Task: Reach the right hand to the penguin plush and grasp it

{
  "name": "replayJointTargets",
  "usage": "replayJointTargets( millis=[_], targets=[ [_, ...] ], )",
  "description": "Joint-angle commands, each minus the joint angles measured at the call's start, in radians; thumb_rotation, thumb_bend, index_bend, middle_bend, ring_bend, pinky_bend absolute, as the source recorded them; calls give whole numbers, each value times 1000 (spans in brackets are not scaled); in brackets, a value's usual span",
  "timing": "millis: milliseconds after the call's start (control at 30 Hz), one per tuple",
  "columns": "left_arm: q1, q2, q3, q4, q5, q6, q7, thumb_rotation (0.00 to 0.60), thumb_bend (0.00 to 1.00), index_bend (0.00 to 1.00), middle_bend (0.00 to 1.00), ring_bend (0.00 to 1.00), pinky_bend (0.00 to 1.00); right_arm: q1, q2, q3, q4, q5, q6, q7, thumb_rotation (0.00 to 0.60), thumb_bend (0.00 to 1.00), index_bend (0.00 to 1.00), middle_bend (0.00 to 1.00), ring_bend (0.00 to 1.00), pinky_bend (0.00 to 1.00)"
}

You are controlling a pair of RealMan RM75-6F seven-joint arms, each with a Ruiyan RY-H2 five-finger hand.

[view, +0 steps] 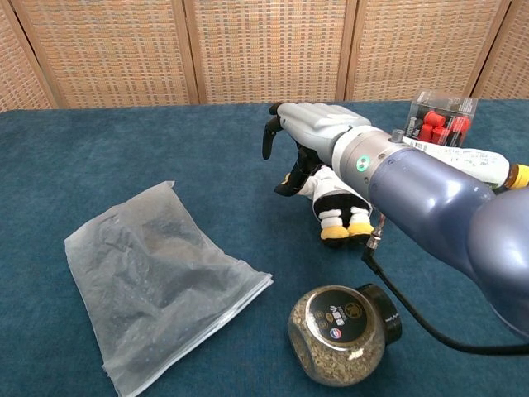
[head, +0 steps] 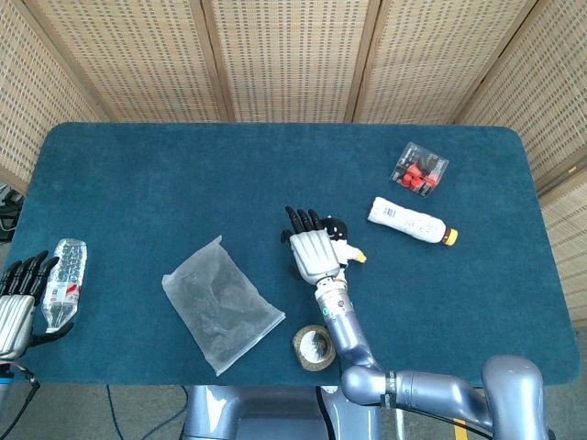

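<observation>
Since everything sits on one blue cloth table (head: 138, 165), going front to back:

jar: squat glass jar of greenish-brown grains with a black lid (view: 343, 333), lying on its side at lower centre of the chest view, out of the reach path.

bag: crumpled translucent plastic bag (view: 149, 285), flat at lower left, well apart from the action.

left hand (head: 16, 307): parked at the lower left edge of the head view, fingers apart, holding nothing, just beside a clear plastic water bottle (head: 62, 282). Looks idle since the job isn't its own.

penguin: black-and-white penguin plush with yellow feet (view: 339, 203), lying on its back mid-table, mostly covered from above.

right hand (view: 318, 124): arched palm-down over the left side of the penguin, fingers spread and reaching past it, not clamped yet. I'd say it's placed there to close from above.

far right: white bottle with an orange cap (head: 413, 222) lying down, and a clear box of red pieces (head: 419, 170) beyond it.
</observation>
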Motion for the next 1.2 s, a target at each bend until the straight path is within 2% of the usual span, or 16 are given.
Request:
replayJointTargets(
  millis=[33,700,1200],
  targets=[
    [-1,0,-2,2,-4,-2,-1,600,19,0,0,0,0,17,-8,2,28,19,-12,5,600,405,406,17,0,83],
    [-8,-6,-3,10,-14,-13,5,600,20,0,0,0,0,88,-33,1,222,104,-88,46,600,416,444,29,0,81],
    [-8,0,-2,6,-7,-8,-8,600,21,0,0,0,0,93,-32,-23,251,113,-85,74,600,434,521,75,0,82]
  ],
)
